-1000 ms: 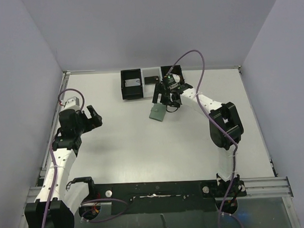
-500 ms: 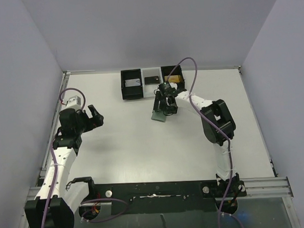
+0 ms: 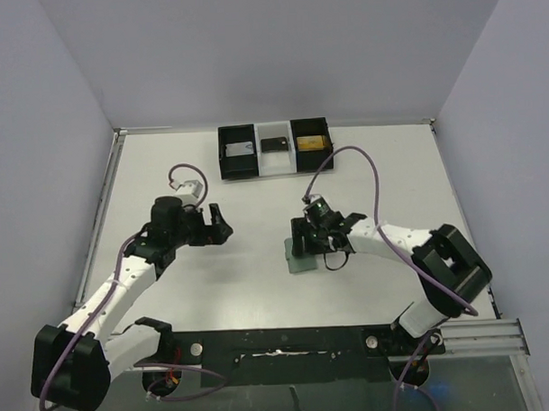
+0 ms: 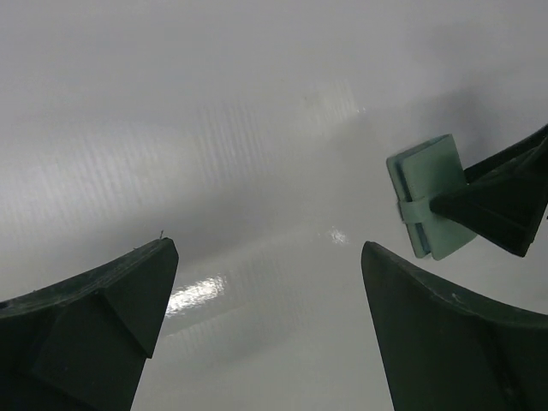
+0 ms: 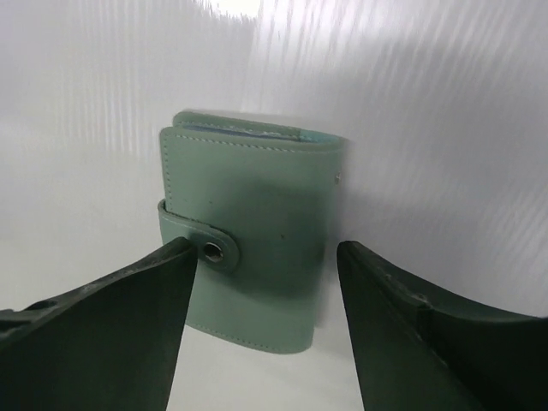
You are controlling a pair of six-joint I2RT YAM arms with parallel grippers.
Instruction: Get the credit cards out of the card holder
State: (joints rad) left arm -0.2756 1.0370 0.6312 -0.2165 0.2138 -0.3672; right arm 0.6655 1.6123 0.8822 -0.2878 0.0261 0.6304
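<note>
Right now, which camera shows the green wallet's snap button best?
The right wrist view: the card holder fills the picture, closed, its snap strap plain. The left wrist view shows it small and partly hidden; the top view shows only a tiny green patch.

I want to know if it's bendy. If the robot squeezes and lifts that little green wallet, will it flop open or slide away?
The card holder probably stays closed: its strap looks snapped shut. It lies flat on the glossy table, so a push would likely slide it rather than tip it. It looks soft and stitched, so it may give slightly between the right gripper's jaws.

2 black open-topped boxes (image 3: 274,150) and a white one between them in a row at the white table's (image 3: 214,289) far edge
</note>
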